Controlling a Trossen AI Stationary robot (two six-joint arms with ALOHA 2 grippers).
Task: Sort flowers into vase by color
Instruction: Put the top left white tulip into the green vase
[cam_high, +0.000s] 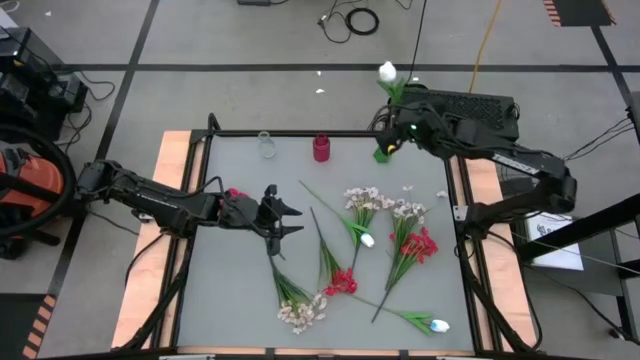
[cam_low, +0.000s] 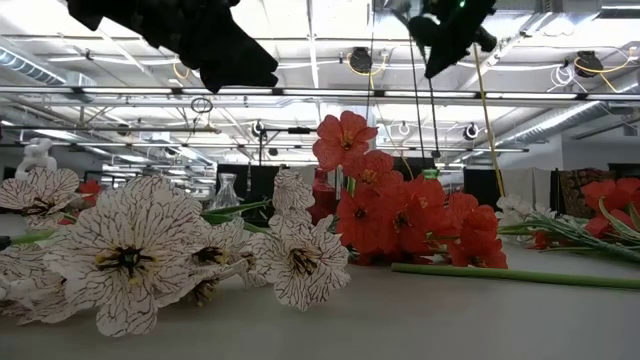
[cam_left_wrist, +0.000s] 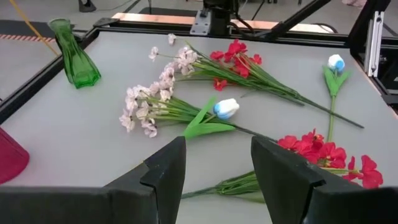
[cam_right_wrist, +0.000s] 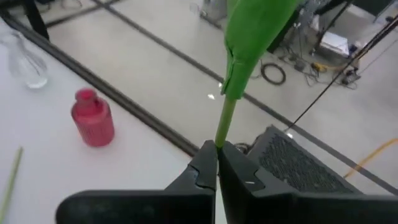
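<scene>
Right gripper: clenched on the green stem of a white tulip-like artificial flower, held above the table's far right corner, over the green glass vase. The stem's long axis runs away from the table, with the white bud out past the far edge, over the floor, and its folded green leaf just beyond the fingertips.

Left gripper: released, fingers parted with nothing between them, hovering over the left-middle of the grey tabletop and pointing toward the flowers.

Vases along the far edge: clear glass vase, red vase beside it, and the green one toward the right corner. All three stand upright and apart.

Flowers lying flat on the table:
- Two pale pinkish-white blossom clusters at centre, heads toward the far edge, stems running nearward.
- White tulip bud between them, on a stem slanting from the left.
- Red bloom spray on the right, stem trailing toward the near edge.
- Second red spray at near centre.
- Pale cluster by the near edge, head nearward.
- White tulip at the near right, lying crosswise.

Open tabletop remains along the left side and in front of the vases.
</scene>
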